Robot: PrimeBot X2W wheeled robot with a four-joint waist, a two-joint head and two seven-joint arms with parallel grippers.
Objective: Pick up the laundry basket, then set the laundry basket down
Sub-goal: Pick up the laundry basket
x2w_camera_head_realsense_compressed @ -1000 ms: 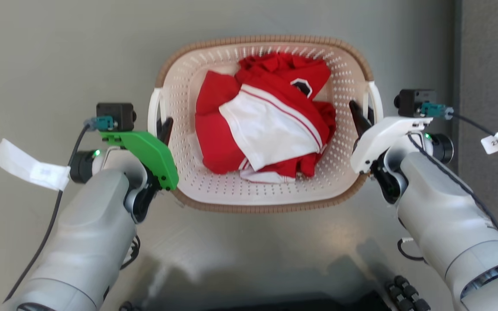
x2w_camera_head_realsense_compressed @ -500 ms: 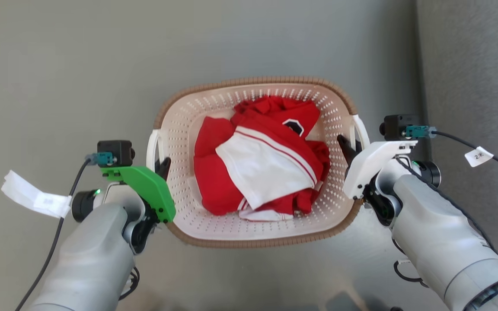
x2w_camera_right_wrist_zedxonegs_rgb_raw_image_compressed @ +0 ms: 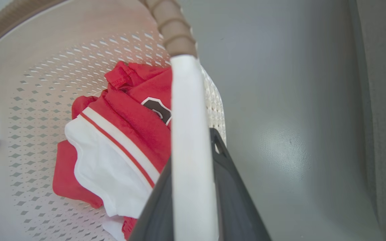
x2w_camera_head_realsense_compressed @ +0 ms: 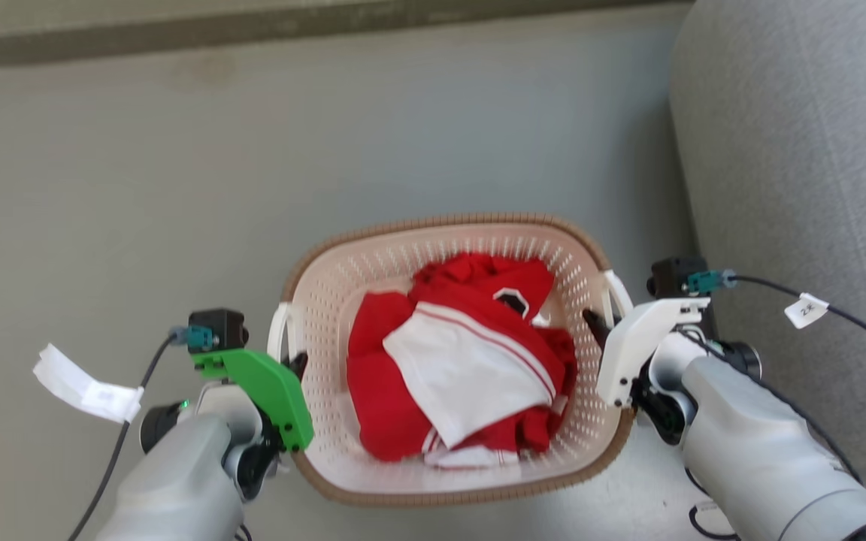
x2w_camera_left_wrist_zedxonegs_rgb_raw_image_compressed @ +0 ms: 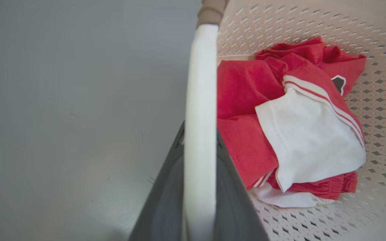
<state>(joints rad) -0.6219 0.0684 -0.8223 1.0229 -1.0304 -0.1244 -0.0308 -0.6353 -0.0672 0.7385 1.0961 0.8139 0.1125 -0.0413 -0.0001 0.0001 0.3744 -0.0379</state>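
camera: the head view is shifting as a whole against a second ago, taking in more floor (x2w_camera_head_realsense_compressed: 177, 188) and a dark strip along the far edge. This is counting as the robot's own motion, not as things sliding.
left end effector (x2w_camera_head_realsense_compressed: 290, 362): pinching the left handle (x2w_camera_head_realsense_compressed: 275, 342). In the left wrist view the white bar is running between the two dark fingers (x2w_camera_left_wrist_zedxonegs_rgb_raw_image_compressed: 168, 201), both pressing on it. It is keeping the same hold as a second ago.
laundry basket (x2w_camera_head_realsense_compressed: 373, 278): being held at both handles, level, straight in front of the robot and over the floor. It is showing smaller and lower in the head view than before, while keeping its place between the arms.
clothes (x2w_camera_head_realsense_compressed: 463, 368): a red and white bundle, lying in the middle of the basket and not shifting.
right handle (x2w_camera_head_realsense_compressed: 621, 289): passing between the right fingers (x2w_camera_right_wrist_zedxonegs_rgb_raw_image_compressed: 233, 201) in the right wrist view.
right end effector (x2w_camera_head_realsense_compressed: 602, 327): pinching the right handle, with the grip unchanged.
grey upholstered furniture (x2w_camera_head_realsense_compressed: 801, 150): now showing at the right, near the right arm and apart from the basket.
stage (judgement): the robot is probably straightening up with the basket, so the pick-up is under way. The gap beneath the basket cannot be told, and the set-down is not yet begun.
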